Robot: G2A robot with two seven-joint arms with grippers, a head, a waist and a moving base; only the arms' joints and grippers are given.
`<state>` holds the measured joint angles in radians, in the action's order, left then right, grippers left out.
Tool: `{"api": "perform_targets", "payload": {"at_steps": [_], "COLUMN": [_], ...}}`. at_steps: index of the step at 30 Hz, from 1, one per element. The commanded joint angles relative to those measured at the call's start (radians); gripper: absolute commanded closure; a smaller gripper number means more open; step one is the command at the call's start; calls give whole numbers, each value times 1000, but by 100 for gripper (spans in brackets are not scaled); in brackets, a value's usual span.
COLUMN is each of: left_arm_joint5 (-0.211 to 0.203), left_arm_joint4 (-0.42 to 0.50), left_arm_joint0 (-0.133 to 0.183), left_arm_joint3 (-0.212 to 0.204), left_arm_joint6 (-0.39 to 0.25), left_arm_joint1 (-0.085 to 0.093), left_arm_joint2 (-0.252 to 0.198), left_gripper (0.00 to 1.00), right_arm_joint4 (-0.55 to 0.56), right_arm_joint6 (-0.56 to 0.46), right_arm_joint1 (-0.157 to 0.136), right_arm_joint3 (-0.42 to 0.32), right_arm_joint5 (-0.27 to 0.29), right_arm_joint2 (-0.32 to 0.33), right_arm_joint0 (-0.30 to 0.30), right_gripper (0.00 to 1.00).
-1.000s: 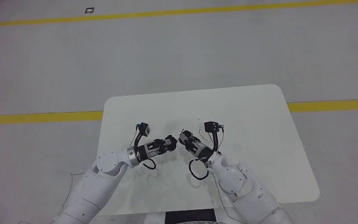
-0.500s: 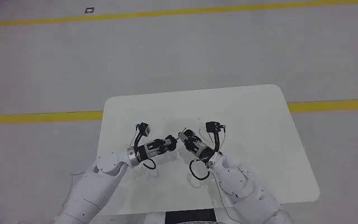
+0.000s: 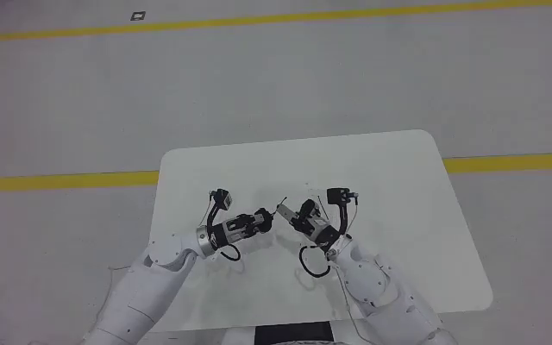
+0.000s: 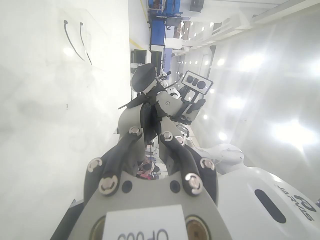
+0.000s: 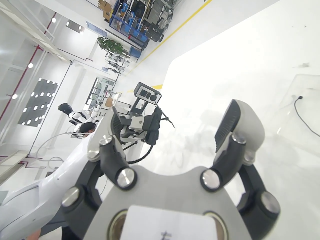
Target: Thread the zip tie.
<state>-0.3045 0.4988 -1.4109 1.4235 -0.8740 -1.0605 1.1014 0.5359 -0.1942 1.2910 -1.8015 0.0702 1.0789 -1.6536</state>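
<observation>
My left gripper [image 3: 264, 221] [image 4: 148, 108] hangs over the middle of the white table [image 3: 388, 164], shut on a black zip tie [image 4: 127, 105] whose thin tail pokes out sideways past the fingertips. In the right wrist view the same zip tie [image 5: 168, 119] juts from the left gripper farther off. My right gripper [image 3: 291, 213] [image 5: 172, 123] faces it from a short way off, open, with nothing between its ribbed pads [image 5: 226, 123]. One of those pads [image 4: 144, 77] shows just beyond the left fingertips.
A clear flat tray [image 4: 75, 21] [image 5: 303, 86] lies on the table beyond the grippers, with two spare black zip ties [image 4: 71, 41] on it. A black cable loop [image 3: 312, 261] hangs under the right wrist. The table's far and right parts are bare.
The right gripper has drawn back to the right, away from the left gripper, so a small gap now separates them. The left arm has stayed put.
</observation>
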Motion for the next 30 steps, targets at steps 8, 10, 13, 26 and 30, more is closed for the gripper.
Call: {"api": "perform_targets", "payload": {"at_steps": [8, 10, 13, 26, 30], "left_arm_joint5": [108, 133, 183, 219, 250], "left_arm_joint4": [245, 294, 355, 384, 463], "left_arm_joint0": [8, 12, 20, 40, 38], "left_arm_joint3": [-64, -80, -102, -111, -117], "left_arm_joint6": [-61, -95, -150, -155, -173], "left_arm_joint1": [-3, -3, -3, -8, -16], "left_arm_joint2": [24, 32, 32, 17, 0], "left_gripper": [100, 100, 100, 100, 100], "right_arm_joint4": [275, 319, 433, 646, 725], "right_arm_joint6": [115, 149, 220, 296, 312], "right_arm_joint1": [-12, -13, -15, -19, -18], "right_arm_joint3": [51, 66, 88, 132, 167], "right_arm_joint5": [62, 77, 105, 108, 106], "right_arm_joint2": [-1, -4, -21, -47, -74], "right_arm_joint0": [4, 2, 11, 33, 47], "right_gripper": [0, 0, 0, 0, 0]}}
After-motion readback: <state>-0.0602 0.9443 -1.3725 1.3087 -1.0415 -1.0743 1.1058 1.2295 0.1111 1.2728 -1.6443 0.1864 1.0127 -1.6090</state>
